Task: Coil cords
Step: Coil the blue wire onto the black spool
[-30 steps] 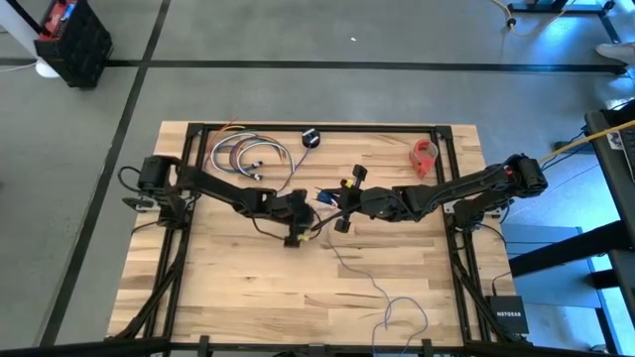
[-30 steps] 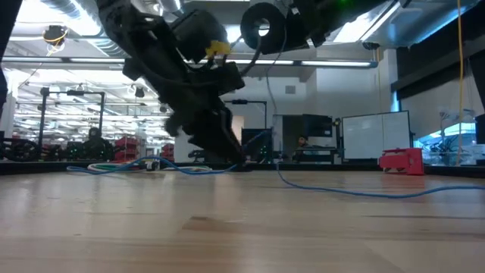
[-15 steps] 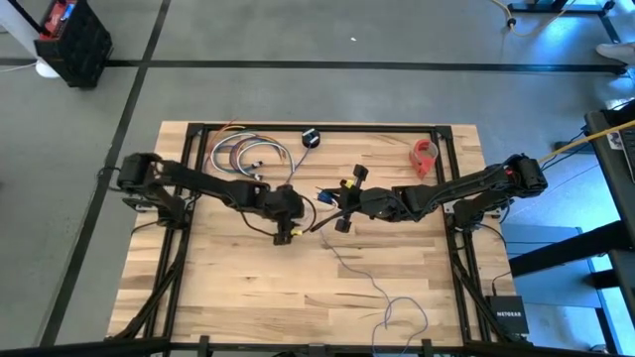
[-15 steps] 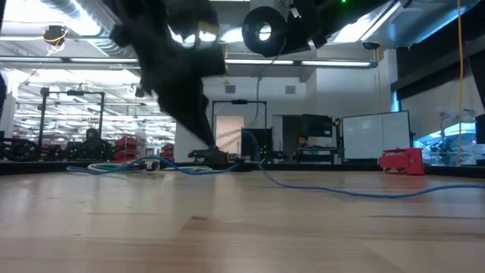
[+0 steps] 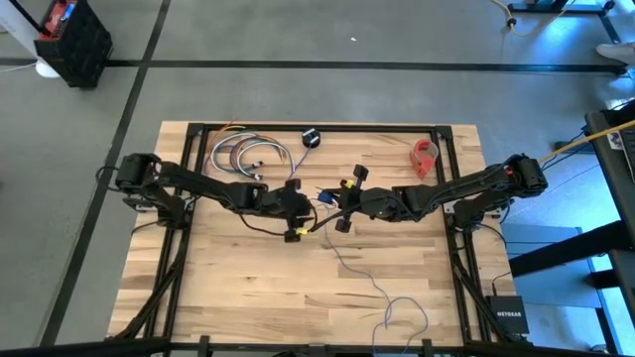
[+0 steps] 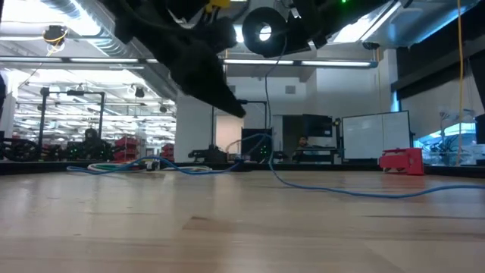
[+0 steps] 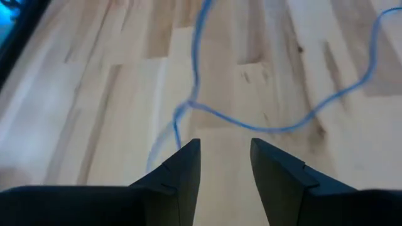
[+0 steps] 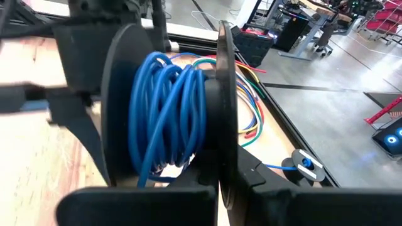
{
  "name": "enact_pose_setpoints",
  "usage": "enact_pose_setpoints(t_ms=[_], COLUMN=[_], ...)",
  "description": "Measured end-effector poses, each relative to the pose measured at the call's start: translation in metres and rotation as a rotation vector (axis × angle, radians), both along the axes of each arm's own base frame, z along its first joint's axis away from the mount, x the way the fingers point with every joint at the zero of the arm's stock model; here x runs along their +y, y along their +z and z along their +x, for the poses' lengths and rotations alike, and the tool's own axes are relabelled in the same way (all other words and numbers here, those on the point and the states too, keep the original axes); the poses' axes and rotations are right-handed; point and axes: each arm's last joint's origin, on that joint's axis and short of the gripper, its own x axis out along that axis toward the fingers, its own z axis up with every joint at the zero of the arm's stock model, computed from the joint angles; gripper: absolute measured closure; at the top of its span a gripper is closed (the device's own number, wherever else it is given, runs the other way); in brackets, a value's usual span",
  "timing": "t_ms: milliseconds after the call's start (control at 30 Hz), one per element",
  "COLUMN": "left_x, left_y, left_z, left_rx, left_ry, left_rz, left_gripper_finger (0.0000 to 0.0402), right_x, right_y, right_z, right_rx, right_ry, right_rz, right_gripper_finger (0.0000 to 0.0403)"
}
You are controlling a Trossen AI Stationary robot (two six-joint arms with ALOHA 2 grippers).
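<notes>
A thin blue-grey cord (image 5: 369,281) lies slack on the table. It runs from a loose loop near the near edge (image 5: 402,312) up to a black round spool (image 8: 169,107). My right gripper (image 5: 346,200) is shut on the spool above the table's middle, and several turns of cord are wound on it. In the low view the cord hangs from the spool (image 6: 263,32) down to the table. My left gripper (image 7: 225,160) is open just left of the spool (image 5: 298,218), above the table, with cord (image 7: 264,125) lying beyond its fingertips. My right gripper holds one thin flange of the spool between its two fingers, with the two flanges (image 8: 223,107) standing on edge. The spool is lifted clear of the table. The flanges and the wound cord hide the places where the fingers meet it.
A bundle of multicoloured cables (image 5: 243,154) lies at the far left of the table. A small black and blue thing (image 5: 311,138) sits at the far edge. A red object (image 5: 425,154) sits at the far right. A dark frame (image 5: 446,248) borders the wooden top.
My left gripper has risen from the tabletop, first sliding a little toward the table's left edge, then coming back toward the spool higher up. The cord on the table below the spool has shifted sideways. My right gripper and the spool have kept still.
</notes>
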Motion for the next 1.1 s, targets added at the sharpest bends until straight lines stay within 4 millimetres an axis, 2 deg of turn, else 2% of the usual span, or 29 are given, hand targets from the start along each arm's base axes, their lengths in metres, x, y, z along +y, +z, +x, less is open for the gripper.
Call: enact_pose_setpoints(t_ms=[200,433,533,733,933,1100], left_x=[0.01,0.016,0.016,0.018,0.023,0.018], left_y=[-0.02,-0.03,-0.028,-0.027,-0.029,-0.028], left_z=[0.009,0.012,0.014,0.015,0.013,0.014], left_rx=[0.039,0.058,0.033,0.016,0.032,0.008], left_ry=[0.025,0.051,0.053,0.056,0.091,0.107], left_rz=[0.066,0.075,0.073,0.074,0.05,0.014], left_gripper_finger=[0.027,0.0274,0.0301,0.0393,0.0395,0.0389], right_x=[0.0,0.0,0.0,0.0,0.0,0.0], right_y=[0.0,0.0,0.0,0.0,0.0,0.0], right_z=[0.0,0.0,0.0,0.0,0.0,0.0], right_rx=[-0.001,0.0,0.001,0.002,0.002,0.002], right_ry=[0.0,-0.001,-0.001,0.001,-0.002,-0.001], right_rz=[0.001,0.001,-0.001,-0.002,-0.003,-0.003], right_gripper_finger=[0.0398,0.0398,0.0398,0.0398,0.0398,0.0398])
